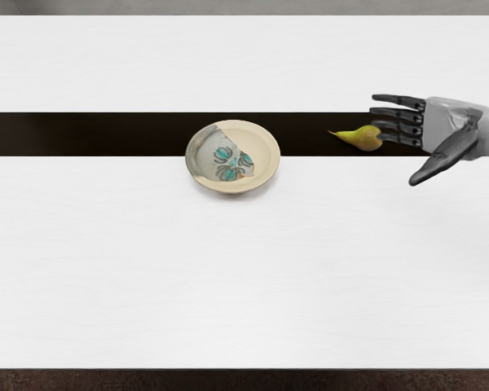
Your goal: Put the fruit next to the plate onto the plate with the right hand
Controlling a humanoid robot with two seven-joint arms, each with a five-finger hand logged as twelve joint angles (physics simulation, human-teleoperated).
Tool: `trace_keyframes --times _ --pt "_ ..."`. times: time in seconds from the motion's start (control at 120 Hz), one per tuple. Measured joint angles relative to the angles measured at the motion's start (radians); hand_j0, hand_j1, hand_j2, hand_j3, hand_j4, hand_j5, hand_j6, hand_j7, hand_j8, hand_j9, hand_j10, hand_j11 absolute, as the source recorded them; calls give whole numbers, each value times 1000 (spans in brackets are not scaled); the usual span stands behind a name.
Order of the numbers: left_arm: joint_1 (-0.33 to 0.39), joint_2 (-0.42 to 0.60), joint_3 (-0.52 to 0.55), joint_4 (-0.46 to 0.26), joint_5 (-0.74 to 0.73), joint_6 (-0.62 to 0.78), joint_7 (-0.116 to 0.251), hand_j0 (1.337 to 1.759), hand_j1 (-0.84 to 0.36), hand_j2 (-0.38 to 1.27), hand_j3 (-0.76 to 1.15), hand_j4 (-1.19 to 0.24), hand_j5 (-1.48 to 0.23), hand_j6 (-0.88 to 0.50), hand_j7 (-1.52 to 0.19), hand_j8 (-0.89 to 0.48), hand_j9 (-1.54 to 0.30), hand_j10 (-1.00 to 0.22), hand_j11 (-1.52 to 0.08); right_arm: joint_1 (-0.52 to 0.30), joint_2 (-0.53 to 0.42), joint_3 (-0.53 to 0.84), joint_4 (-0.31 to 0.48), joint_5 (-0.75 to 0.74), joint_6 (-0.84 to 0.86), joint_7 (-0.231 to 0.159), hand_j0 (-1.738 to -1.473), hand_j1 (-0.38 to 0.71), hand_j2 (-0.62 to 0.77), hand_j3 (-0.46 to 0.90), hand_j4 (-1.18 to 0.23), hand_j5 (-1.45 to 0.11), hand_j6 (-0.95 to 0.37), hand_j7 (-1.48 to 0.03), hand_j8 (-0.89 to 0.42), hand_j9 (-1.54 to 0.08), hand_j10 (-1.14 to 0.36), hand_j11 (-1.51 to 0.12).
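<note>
Holding nothing, the right hand [442, 126] has fingers [399, 114] spread beside the pear [362, 137].

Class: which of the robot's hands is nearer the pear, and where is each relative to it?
Right. The right hand sits open immediately right of the pear, fingertips by its wide end. The left hand is not in view.

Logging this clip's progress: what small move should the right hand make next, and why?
Probably close the right hand around the pear. The hand is open, fingertips at the pear's fat end, gripping nothing; the pear lies on the dark strip, right of the plate and apart from it.
</note>
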Motion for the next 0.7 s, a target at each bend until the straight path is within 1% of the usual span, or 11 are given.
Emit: trace_keyframes --times 0.033,0.083,0.117,0.158,0.192,0.267,0.408,0.475,0.533,0.617,0.7 --pt "0 0 0 0 0 0 0 1658 344 1 0 -4 -5 -4 -5 -4 -5 -4 -5 8 10 0 6 -13 0 -4 -1658 -332 -2 0 -15 -20 -15 -20 -15 -20 -15 -20" --pt "0 0 0 0 0 0 0 1658 344 1 0 -4 -5 -4 -5 -4 -5 -4 -5 18 31 10 11 -31 0 -39 -1658 -331 -2 0 -16 -20 -16 -21 -16 -20 -16 -20" --pt "0 0 0 0 0 0 0 1658 344 1 0 -4 -5 -4 -5 -4 -5 -4 -5 25 47 22 13 -43 0 -81 -1658 -331 -2 0 -16 -21 -16 -21 -16 -21 -16 -21" --pt "0 0 0 0 0 0 0 1658 344 1 0 -4 -5 -4 -5 -4 -5 -4 -5 41 66 35 15 -76 0 -156 -1658 -331 -2 0 -16 -21 -16 -21 -16 -21 -16 -21" --pt "0 0 0 0 0 0 0 1658 344 1 0 -4 -5 -4 -5 -4 -5 -4 -5 59 80 46 16 -128 0 -205 -1658 -331 -2 0 -17 -21 -17 -21 -17 -21 -16 -21" --pt "0 0 0 0 0 0 0 1658 344 1 0 -4 -5 -4 -5 -4 -5 -4 -5 114 120 67 19 -314 0 -271 -1658 -330 -2 0 -17 -22 -18 -22 -17 -22 -17 -22" --pt "0 0 0 0 0 0 0 1658 344 1 0 -4 -5 -4 -5 -4 -5 -4 -5 181 178 76 92 -620 -35 -329 -1658 -329 -3 0 -19 -23 -20 -23 -19 -23 -19 -23" --pt "0 0 0 0 0 0 0 1658 344 1 0 -4 -5 -4 -5 -4 -5 -4 -5 188 204 66 137 -762 -119 -373 -1658 -330 -3 0 -19 -22 -19 -22 -19 -22 -18 -22" --pt "0 0 0 0 0 0 0 1658 344 1 0 -4 -5 -4 -5 -4 -5 -4 -5 191 226 47 160 -839 -185 -402 -1658 -332 -2 0 -17 -20 -18 -20 -18 -20 -17 -20" --pt "0 0 0 0 0 0 0 1658 344 1 0 -4 -5 -4 -5 -4 -5 -4 -5 194 254 13 175 -915 -288 -424 -1658 -331 -2 0 -18 -21 -19 -20 -18 -21 -17 -20" --pt "0 0 0 0 0 0 0 1658 344 1 0 -4 -5 -4 -5 -4 -5 -4 -5 203 308 -35 143 -1004 -368 -434 -1658 -325 -3 0 -24 -28 -25 -27 -24 -28 -23 -28"
